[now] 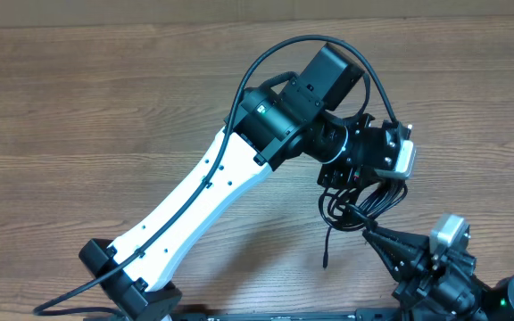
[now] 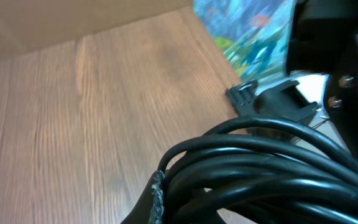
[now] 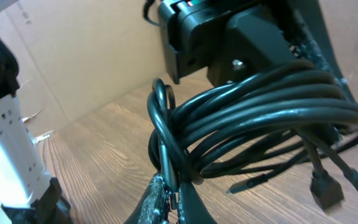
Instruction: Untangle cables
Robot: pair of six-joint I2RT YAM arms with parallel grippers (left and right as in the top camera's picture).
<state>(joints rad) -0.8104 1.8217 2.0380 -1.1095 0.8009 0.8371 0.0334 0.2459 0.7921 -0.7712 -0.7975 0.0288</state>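
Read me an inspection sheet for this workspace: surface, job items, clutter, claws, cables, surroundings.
Surface: brown wood-grain tabletop, flat.
Job's things: coiled bundle of thin black cables, lifted between both claws; one plug end dangles.
Clutter: nothing seen.
Claws: left claw shut on the bundle; right claw shut on one loop of it.
Cables: thick black arm cable arcs over the left wrist, apart from the bundle.
Surroundings: brown cardboard wall; blue-green printed panel.

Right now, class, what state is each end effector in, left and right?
Left end effector: closed, holding the cables.
Right end effector: closed, holding the cables too.
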